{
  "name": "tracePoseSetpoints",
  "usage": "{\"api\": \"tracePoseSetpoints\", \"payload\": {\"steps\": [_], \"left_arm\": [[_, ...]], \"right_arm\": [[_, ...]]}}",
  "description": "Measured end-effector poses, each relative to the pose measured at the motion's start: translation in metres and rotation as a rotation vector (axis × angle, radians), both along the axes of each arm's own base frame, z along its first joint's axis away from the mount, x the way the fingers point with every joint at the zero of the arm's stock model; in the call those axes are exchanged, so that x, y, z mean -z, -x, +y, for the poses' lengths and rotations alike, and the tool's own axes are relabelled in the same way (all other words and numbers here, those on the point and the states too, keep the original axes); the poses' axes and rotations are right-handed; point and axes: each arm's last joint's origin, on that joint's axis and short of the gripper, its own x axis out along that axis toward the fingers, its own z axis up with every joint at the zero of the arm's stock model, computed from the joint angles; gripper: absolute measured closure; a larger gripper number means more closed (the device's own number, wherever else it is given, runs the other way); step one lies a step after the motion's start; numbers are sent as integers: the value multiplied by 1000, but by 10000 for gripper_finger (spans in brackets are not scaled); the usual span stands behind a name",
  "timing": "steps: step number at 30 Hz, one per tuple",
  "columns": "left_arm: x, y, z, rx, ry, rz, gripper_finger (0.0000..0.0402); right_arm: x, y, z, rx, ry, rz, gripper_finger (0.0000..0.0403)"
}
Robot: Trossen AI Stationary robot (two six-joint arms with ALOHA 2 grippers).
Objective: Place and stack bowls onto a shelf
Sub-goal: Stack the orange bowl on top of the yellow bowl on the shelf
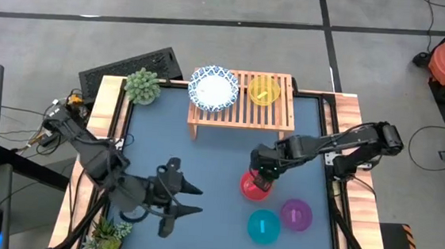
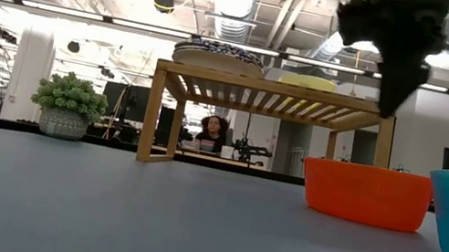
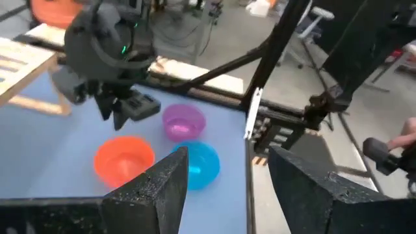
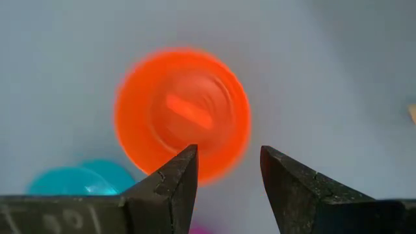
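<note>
We hold our right gripper (image 4: 227,170) open straight above the red bowl (image 4: 182,114), its near rim still below the fingers.

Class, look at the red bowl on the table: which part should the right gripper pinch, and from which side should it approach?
Probably the rim, from straight above. The red bowl sits upright and open on the table, so one finger can go inside its thin wall and one outside. The right gripper is open above its edge; the teal bowl stands apart.

Two bowls (image 1: 213,89) on shelf (image 1: 275,115) (side by side), three bowls (image 1: 264,226) before it
</note>
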Motion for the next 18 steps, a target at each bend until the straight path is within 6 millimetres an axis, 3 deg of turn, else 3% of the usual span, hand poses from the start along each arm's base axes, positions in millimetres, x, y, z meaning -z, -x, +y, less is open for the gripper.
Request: {"api": "tracePoseSetpoints", "payload": {"steps": [4, 8, 14, 18], "left_arm": [[1, -25, 22, 68, 40, -48, 205], [-12, -45, 57, 246, 112, -156, 205], [-38, -54, 97, 476, 226, -321, 205], [-44, -54, 106, 513, 266, -326, 205]], "right_arm": [[2, 13, 14, 53, 6, 100, 211], [6, 18, 29, 183, 4, 90, 211], [35, 19, 42, 342, -39, 5, 211], [51, 21, 39, 412, -32, -19, 211]]}}
